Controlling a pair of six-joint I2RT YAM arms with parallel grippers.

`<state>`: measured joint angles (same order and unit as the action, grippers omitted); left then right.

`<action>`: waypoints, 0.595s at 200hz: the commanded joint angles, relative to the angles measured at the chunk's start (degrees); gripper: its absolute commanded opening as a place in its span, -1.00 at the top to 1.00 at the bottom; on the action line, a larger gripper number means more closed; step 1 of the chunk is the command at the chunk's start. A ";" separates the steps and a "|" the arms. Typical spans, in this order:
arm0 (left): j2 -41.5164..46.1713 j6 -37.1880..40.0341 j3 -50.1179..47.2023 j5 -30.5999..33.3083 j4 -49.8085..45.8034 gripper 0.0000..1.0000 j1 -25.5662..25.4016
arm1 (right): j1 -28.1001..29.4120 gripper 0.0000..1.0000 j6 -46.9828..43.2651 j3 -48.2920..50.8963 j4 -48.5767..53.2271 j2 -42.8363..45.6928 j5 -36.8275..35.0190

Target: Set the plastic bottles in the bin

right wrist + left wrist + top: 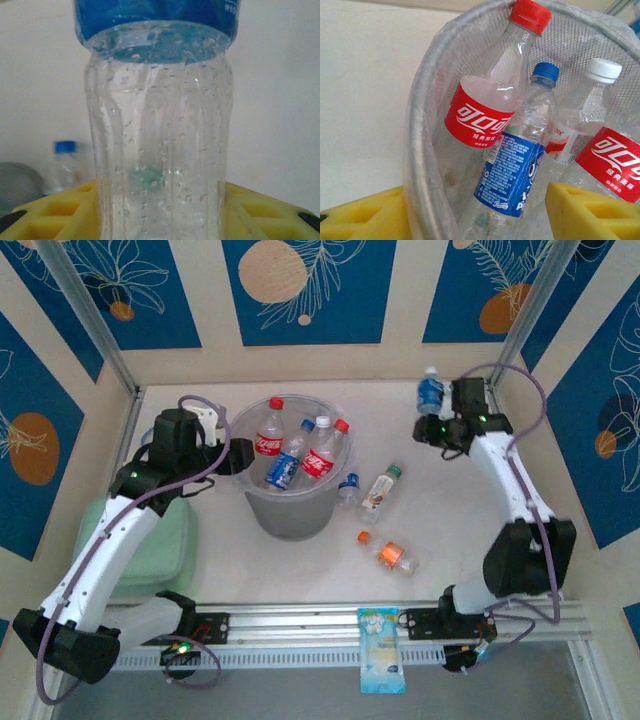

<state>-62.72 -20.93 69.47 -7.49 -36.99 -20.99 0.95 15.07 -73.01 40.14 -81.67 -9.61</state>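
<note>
Now the right tool point(160, 215) grips a blue bottle point(160, 125). At the bin point(420, 115), the left tool point(477, 212) sits half open.

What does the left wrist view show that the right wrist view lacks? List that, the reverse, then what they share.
Left wrist view: the bin seen from near its rim, holding a red-capped cola bottle, a blue-capped Pepsi bottle, a white-capped bottle and a second red label.
Right wrist view: a droplet-covered blue-label bottle, close up between the yellow fingers of the right gripper, with a blurred small bottle behind.
Both: yellow fingers low in frame, pale table, clear plastic bottles.
</note>
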 commanded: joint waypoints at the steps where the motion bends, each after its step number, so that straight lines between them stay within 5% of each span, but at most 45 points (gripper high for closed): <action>1: 0.36 0.86 2.34 -2.49 1.21 -0.31 0.21 | -1.48 0.45 3.45 8.88 4.17 6.31 -4.28; 51: -0.51 2.56 2.69 -0.33 -0.36 -0.31 0.20 | -4.57 0.46 9.77 25.68 4.50 21.59 -0.78; 119: -1.25 1.59 0.63 -2.27 2.53 -0.28 0.26 | -2.55 0.27 15.41 29.70 1.61 16.72 2.10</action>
<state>-63.94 -19.49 70.02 -7.49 -37.30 -20.99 -3.18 26.74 -44.93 43.90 -62.98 -9.87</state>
